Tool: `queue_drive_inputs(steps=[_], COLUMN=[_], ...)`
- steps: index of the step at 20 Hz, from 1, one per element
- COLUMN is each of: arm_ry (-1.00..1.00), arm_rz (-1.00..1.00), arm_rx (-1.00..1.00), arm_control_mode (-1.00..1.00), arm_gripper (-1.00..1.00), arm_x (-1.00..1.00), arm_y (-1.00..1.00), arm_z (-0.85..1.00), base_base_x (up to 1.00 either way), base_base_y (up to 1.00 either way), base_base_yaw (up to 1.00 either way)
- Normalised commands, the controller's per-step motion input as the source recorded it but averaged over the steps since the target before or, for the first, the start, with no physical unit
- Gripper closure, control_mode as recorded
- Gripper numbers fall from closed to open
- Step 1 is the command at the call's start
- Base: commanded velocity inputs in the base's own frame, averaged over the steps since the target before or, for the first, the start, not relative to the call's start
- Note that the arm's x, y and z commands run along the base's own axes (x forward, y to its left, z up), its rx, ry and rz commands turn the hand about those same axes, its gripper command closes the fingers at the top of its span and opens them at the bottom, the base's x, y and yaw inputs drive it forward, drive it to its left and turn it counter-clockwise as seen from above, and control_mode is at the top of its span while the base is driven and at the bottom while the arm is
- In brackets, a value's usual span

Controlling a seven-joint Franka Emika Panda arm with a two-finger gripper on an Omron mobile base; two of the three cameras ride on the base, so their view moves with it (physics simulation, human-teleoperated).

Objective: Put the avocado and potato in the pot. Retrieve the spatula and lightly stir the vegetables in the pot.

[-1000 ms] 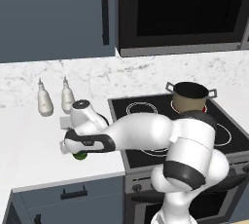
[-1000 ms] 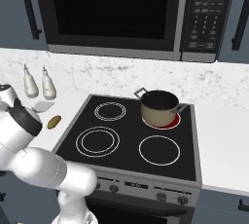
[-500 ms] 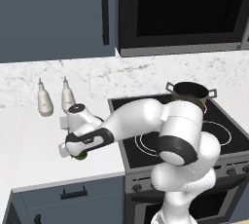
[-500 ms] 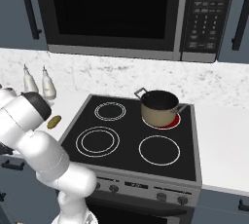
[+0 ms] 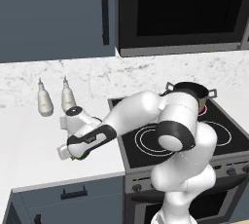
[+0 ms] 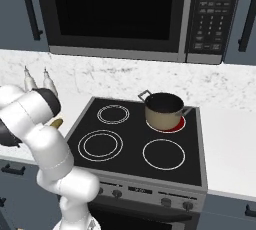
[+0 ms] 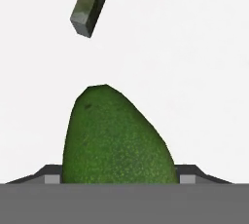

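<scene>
The dark green avocado [image 7: 114,140] lies on the white counter, close in front of the hand camera. My gripper [image 7: 119,179] is open, with one fingertip on each side of the avocado. In the left base view the gripper [image 5: 77,155] is low over the counter left of the stove, with a sliver of green beside it. The end of the spatula's dark handle [image 7: 91,4] lies just past the avocado. A bit of the tan-yellow potato [image 6: 56,123] peeks out beside my arm. The tan pot [image 6: 163,111] stands on the stove's back right burner, which glows red.
Two white bottles [image 5: 44,102] [image 5: 67,99] stand at the back of the counter, behind the hand. The black stovetop [image 6: 125,144] begins just right of the gripper. The counter's front edge [image 5: 63,181] runs close below it.
The arm has swung over and down, and the hand has come lower onto the counter around the avocado. The pot and bottles have not moved.
</scene>
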Motion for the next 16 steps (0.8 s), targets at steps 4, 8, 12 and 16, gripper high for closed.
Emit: queue_drive_inputs(steps=[4,8,12,16], arm_ry=[-0.04,-0.18,-0.18,-0.12], arm_rz=[-0.06,-0.12,-0.15,-0.15], arm_rx=[0.00,0.05,0.07,0.04], arm_control_mode=[-1.00,-1.00,-1.00,-1.00], arm_gripper=[1.00,1.00,1.00,1.00], arm_x=[-0.25,-0.42,-0.26,-0.09], arm_y=[-0.47,-0.93,-1.00,-1.00], arm_z=[0.40,1.00,0.97,0.53], base_base_x=[0.00,0.00,0.00,0.00], base_base_y=[0.00,0.00,0.00,0.00], base_base_yaw=[0.00,0.00,0.00,0.00])
